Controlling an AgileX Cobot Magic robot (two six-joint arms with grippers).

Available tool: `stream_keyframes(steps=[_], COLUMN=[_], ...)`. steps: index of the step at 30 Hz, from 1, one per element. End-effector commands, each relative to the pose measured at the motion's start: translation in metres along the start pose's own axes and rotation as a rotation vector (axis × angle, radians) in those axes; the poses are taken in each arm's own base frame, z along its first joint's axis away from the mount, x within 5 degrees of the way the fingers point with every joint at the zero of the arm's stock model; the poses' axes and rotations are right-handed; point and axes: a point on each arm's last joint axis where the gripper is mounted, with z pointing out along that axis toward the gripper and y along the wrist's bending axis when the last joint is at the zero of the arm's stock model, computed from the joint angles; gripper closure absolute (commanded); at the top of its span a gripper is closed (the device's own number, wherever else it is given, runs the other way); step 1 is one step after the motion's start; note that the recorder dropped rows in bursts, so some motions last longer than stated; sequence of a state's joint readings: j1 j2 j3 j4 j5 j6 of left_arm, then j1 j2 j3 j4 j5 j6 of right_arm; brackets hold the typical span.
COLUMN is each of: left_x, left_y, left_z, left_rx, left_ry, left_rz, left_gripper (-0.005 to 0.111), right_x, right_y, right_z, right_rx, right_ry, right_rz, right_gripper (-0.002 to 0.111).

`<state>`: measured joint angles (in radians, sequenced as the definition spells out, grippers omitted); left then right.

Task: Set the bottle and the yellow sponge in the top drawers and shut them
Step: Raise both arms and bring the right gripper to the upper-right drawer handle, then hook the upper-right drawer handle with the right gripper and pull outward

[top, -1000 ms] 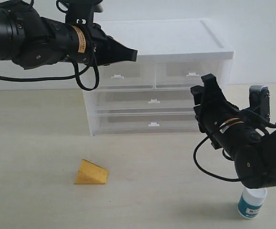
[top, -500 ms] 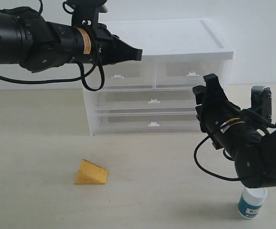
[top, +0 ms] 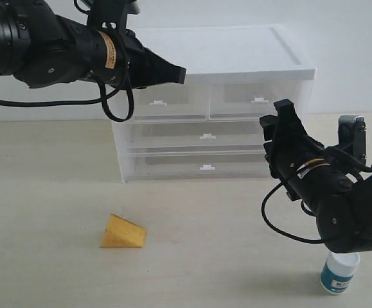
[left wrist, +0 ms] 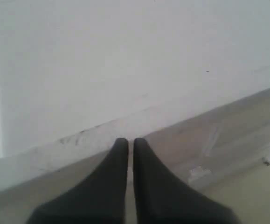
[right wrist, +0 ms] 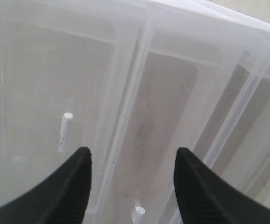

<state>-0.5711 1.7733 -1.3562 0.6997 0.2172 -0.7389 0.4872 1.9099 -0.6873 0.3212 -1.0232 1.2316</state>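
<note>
I note the drawer unit (top: 237, 58) with both top drawers (top: 173, 102) shut, left gripper (top: 180, 74) pinched closed and empty by its lid edge, right gripper (top: 274, 114) part open and empty facing its front, the yellow sponge (top: 123, 232) lying out on the table (top: 44, 192) and the bottle (top: 338, 272) upright beneath my right arm.

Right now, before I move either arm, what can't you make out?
- Bottle, exterior view: top hidden behind the right arm; label too small to read.
- Top drawers, every view: cloudy fronts blur the insides.
- Left gripper, left wrist view: whether its tips touch the cabinet is unclear.
</note>
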Motion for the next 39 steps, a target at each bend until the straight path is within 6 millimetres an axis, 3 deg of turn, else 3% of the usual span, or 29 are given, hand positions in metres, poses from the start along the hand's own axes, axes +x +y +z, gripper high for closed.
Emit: stream_keyframes(steps=[1,18,27,39], left_x=[0.009,0.005,0.02,0.019], left_y=[-0.004,0.019,0.017,0.016], left_z=[0.006,0.014,0.032,0.032], left_rx=[0.005,0.011,0.023,0.037], left_ry=[0.035,-0.032,0.005,-0.011], left_rz=[-0.02,-0.036,-0.034,-0.034], left_gripper=[0.103,0.103,0.103,0.103], right_x=[-0.001,-0.001,-0.001,-0.003], right_y=[0.002,0.008,0.017,0.03], right_z=[0.001,0.003,0.01,0.024], right_rx=[-0.008,-0.043,-0.076,-0.067], right_ry=[-0.008,-0.018,-0.027,-0.066], right_rz=[-0.005,0.003,0.021,0.066], right_gripper=[0.06,0.06,0.06,0.06])
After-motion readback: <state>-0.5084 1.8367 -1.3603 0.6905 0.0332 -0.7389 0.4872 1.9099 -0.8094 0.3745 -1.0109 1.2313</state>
